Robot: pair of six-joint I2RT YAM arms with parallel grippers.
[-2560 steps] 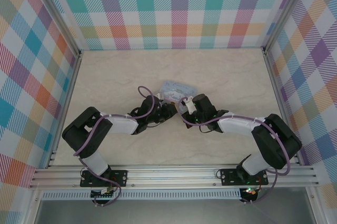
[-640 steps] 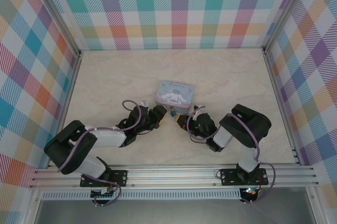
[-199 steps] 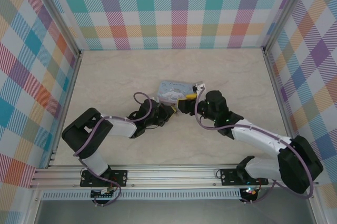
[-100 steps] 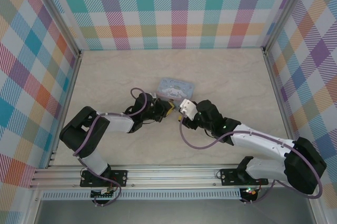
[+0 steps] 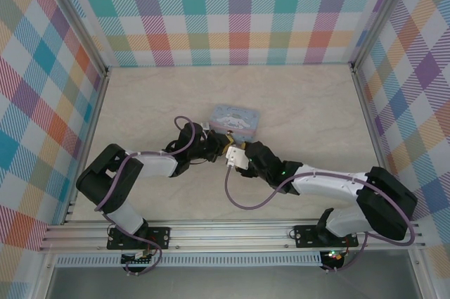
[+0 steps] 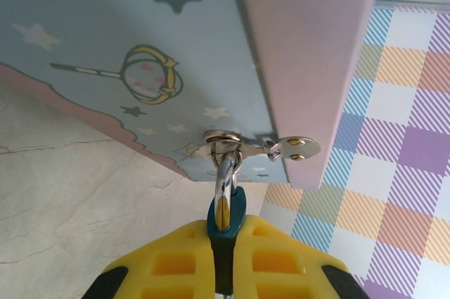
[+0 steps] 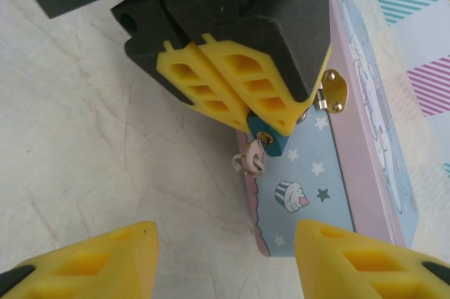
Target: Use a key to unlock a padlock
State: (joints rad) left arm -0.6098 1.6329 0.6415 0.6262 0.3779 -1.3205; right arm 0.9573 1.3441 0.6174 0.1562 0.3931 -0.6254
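Observation:
In the left wrist view my left gripper (image 6: 223, 236) is shut on the small teal padlock (image 6: 226, 211). Its silver shackle (image 6: 225, 176) is hooked through the hasp (image 6: 292, 148) of the pale blue cartoon tin (image 6: 126, 46). The right wrist view looks at this from the front: the left gripper's yellow fingers (image 7: 225, 84) pinch the padlock (image 7: 271, 141), and the key (image 7: 252, 160) with its small ring hangs from the padlock's lower end. My right gripper (image 7: 225, 236) is open, a short way before the key, touching nothing.
The tin (image 5: 235, 117) sits mid-table on the marble-patterned top. Both grippers, left (image 5: 222, 147) and right (image 5: 235, 158), meet at its near side. Plaid walls enclose the table on three sides, with a metal rail (image 5: 232, 232) along the near edge.
The right gripper rose and turned at the tin's front, now facing the padlock. The left gripper took hold of the padlock.

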